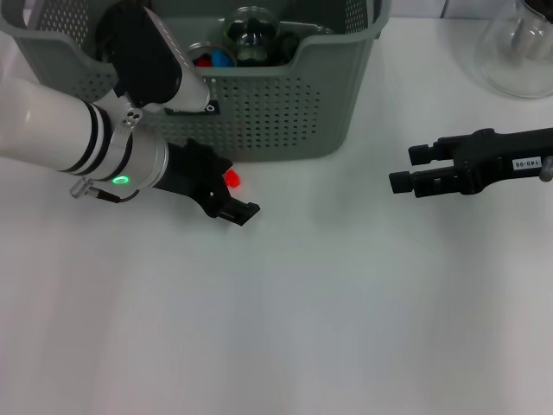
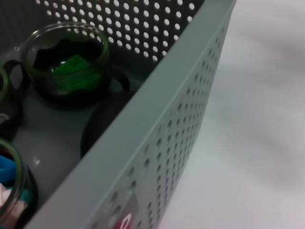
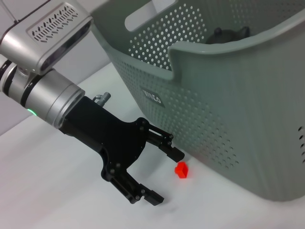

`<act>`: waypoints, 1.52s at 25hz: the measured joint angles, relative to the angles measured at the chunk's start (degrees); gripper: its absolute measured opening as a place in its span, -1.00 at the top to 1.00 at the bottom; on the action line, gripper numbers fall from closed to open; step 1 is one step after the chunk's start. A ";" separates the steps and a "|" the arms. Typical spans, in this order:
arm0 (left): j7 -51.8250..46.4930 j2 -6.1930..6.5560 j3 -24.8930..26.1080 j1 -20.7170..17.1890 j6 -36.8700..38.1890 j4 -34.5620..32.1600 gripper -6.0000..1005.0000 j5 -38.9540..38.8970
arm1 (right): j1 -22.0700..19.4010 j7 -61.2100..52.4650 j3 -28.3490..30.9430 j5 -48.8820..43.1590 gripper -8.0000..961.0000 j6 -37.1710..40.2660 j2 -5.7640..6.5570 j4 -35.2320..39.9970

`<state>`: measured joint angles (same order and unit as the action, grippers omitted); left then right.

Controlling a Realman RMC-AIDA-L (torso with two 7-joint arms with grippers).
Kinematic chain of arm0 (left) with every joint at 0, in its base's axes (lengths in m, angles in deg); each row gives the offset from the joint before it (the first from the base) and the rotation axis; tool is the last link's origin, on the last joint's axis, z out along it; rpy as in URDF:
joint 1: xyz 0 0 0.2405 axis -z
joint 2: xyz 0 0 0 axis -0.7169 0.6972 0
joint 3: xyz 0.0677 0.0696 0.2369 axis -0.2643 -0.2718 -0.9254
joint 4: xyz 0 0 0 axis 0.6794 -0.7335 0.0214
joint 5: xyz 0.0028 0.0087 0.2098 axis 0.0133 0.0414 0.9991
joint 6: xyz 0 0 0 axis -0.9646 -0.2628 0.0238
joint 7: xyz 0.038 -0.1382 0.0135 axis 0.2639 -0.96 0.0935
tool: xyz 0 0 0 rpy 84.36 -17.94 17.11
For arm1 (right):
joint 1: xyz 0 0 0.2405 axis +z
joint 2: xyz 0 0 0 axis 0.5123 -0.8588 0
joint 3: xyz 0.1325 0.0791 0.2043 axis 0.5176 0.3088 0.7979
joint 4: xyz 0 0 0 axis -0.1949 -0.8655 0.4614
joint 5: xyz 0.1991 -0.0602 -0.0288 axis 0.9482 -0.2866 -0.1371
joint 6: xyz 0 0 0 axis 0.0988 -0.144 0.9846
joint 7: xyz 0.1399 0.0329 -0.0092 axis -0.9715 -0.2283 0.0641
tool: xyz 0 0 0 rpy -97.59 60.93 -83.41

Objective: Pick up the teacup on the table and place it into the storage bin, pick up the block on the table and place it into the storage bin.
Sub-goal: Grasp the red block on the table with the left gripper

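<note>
Clearly nearer, the left gripper [image 3: 159,174], jaws apart, has the red block [image 3: 181,170] just beside its far finger, against the storage bin [image 3: 248,119].

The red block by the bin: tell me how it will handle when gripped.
The red block looks small and solid, so probably light and stiff. Its flat faces suggest it won't roll, though it may slide on the smooth white table. The open left gripper is far wider than it, so a nudge could shift it.

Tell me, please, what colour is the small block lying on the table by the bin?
Red block, clearest in the right wrist view.
</note>
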<state>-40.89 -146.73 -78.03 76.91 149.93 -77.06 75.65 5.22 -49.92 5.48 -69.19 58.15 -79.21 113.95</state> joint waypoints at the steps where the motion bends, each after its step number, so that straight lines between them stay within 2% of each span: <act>1: -0.01 0.00 -0.06 -0.02 -0.14 0.01 -0.71 0.01 | 0.00 0.00 0.00 0.00 -0.66 0.00 0.00 0.00; 24: -0.11 -0.08 -3.78 -0.38 1.51 -1.68 -0.71 -0.50 | -0.10 0.09 0.01 0.00 -0.66 0.00 0.07 -0.03; 36: 0.03 -0.08 -4.01 -0.11 -1.71 -0.28 -0.71 -0.07 | -0.18 0.18 0.37 0.00 -0.66 0.00 0.00 0.02; 38: 0.18 -0.08 -4.18 0.06 -1.91 0.12 -0.55 -0.06 | -0.18 0.18 0.42 0.00 -0.66 0.00 0.00 0.04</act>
<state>-40.71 -146.82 -82.20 76.98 148.02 -76.94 75.59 5.04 -49.74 5.90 -69.19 58.16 -79.21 113.99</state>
